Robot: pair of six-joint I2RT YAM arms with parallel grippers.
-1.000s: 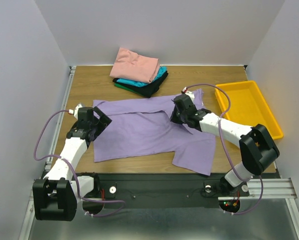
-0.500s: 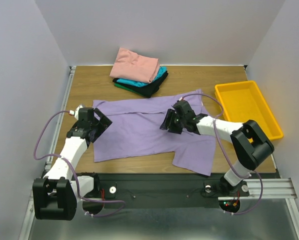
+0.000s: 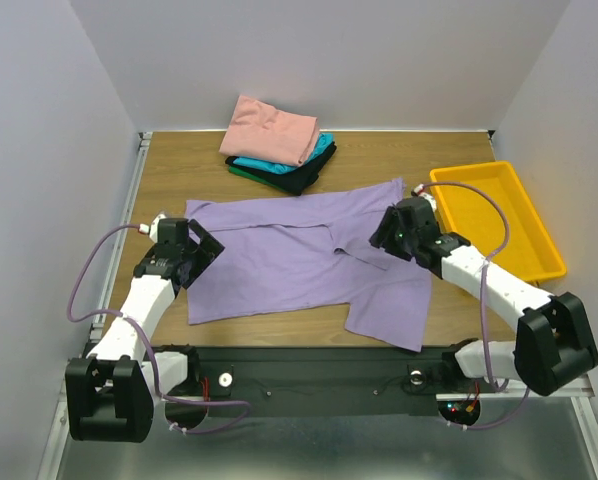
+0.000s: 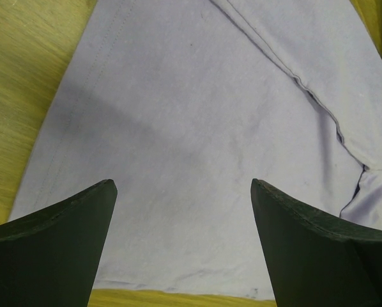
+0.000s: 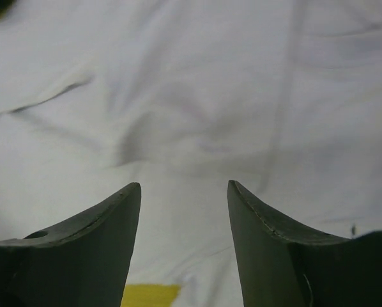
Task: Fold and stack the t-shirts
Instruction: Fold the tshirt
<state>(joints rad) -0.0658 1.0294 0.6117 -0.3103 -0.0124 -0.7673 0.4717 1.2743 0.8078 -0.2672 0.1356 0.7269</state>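
Note:
A light purple t-shirt [image 3: 279, 262] lies spread across the middle of the wooden table, its right side creased and its lower right part reaching the near edge. My left gripper [image 3: 203, 250] stands open over the shirt's left edge; in the left wrist view its gripper [image 4: 183, 188] has only purple cloth [image 4: 197, 121] below the gap. My right gripper [image 3: 383, 236] is open above the shirt's right part, and the right wrist view shows the gripper [image 5: 184, 185] empty over rumpled cloth [image 5: 191, 96]. Folded t-shirts [image 3: 276, 140] sit stacked at the back, salmon-pink on top of teal, black and green.
A yellow plastic tray [image 3: 494, 215] stands at the right, close behind my right wrist. Bare wood [image 4: 25, 77] shows left of the shirt. White walls close in the table on three sides.
My right gripper has opened, let go of the purple cloth near the shirt's middle, and drawn back to the right. The left arm has not moved.

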